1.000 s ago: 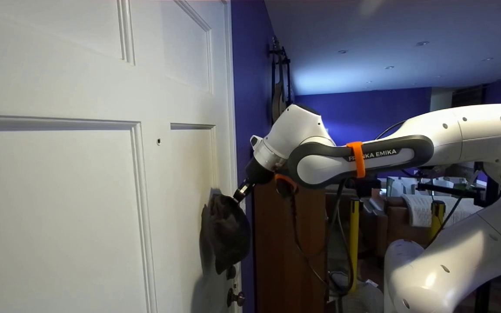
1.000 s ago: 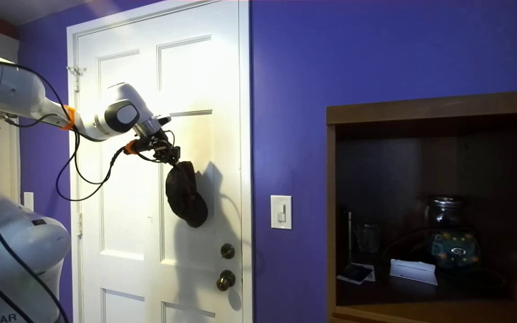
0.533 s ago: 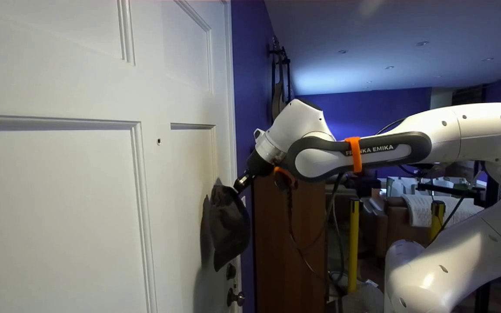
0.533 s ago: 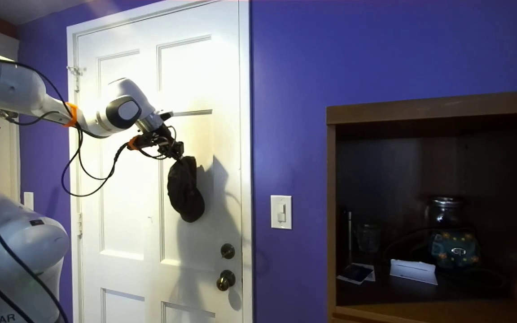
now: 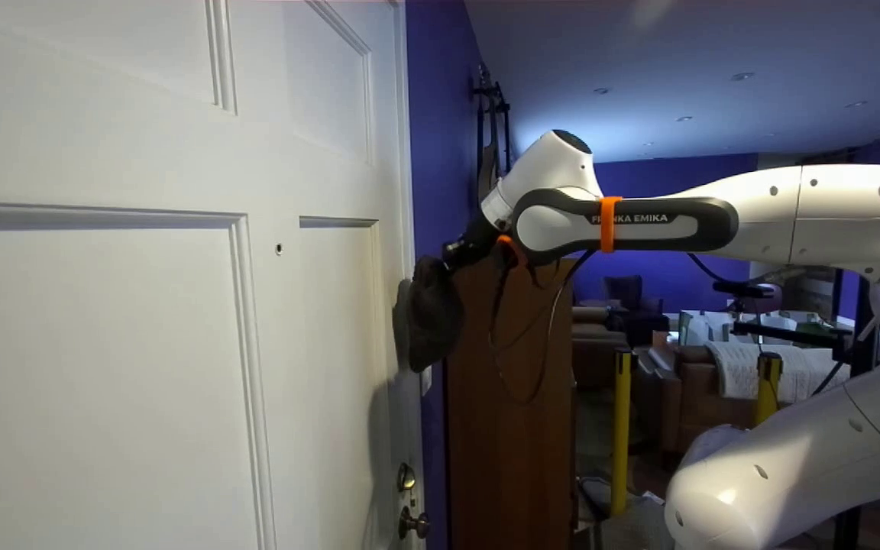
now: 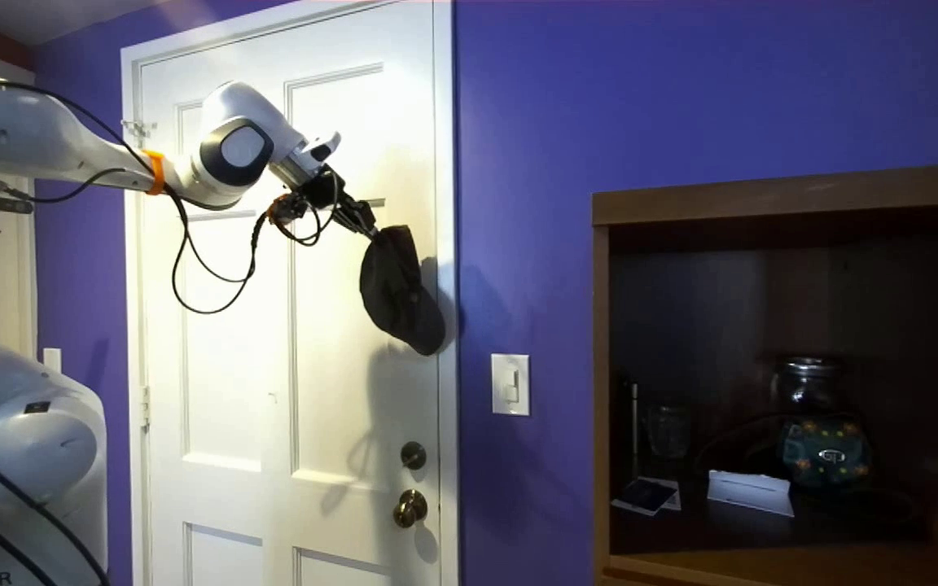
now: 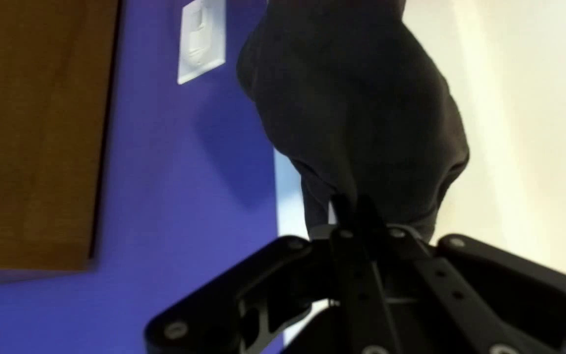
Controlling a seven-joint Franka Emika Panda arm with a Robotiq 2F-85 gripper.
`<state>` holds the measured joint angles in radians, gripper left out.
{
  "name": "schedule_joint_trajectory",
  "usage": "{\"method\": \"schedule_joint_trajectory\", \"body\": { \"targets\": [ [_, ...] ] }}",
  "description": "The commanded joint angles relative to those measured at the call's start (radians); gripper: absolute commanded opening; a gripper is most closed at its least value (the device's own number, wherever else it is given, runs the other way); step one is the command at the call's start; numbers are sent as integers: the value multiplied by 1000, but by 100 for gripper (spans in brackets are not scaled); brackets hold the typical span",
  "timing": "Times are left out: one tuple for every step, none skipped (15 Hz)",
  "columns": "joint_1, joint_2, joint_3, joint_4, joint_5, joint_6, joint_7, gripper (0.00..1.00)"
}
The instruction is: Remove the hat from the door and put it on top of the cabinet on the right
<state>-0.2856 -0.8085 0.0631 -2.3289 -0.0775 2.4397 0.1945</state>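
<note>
The hat (image 6: 400,285), dark and limp, hangs near the centre of the frame in an exterior view, in front of the right edge of the white door (image 6: 275,350), brim toward the lower right; whether any cloth touches the door I cannot tell from where I stand. The gripper (image 7: 355,209) meets its upper edge: in the wrist view the tips stand all but together, with a fold of cloth pinched between them. Past a light switch (image 6: 510,384) on the purple wall (image 6: 656,106), the brown cabinet (image 6: 795,195) fills the lower right of that exterior frame, its top surface out of sight. The step in hand is judged to be the carry: hat apparently off the door, not yet on the cabinet. The next move calls for more height, since the brim hangs lower in the frame than the cabinet's upper edge, then travel toward the right of the frame, a lowering onto the top, and release.
</note>
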Motion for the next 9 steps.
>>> {"method": "schedule_joint_trajectory", "body": {
  "targets": [
    [-103, 41, -18, 73, -48, 18, 114, 1],
    [-133, 49, -27, 86, -52, 21, 138, 1],
    [-162, 56, -34, 94, -57, 27, 163, 1],
    [-190, 65, -34, 99, -59, 46, 196, 1],
    [-132, 32, -45, 68, -44, 11, 132, 5],
    [-155, 40, -49, 74, -48, 22, 149, 5],
    [-166, 46, -51, 78, -49, 28, 157, 5],
    [-170, 52, -50, 80, -49, 30, 164, 5],
    [-170, 55, -50, 83, -50, 30, 169, 5]
  ]
}}
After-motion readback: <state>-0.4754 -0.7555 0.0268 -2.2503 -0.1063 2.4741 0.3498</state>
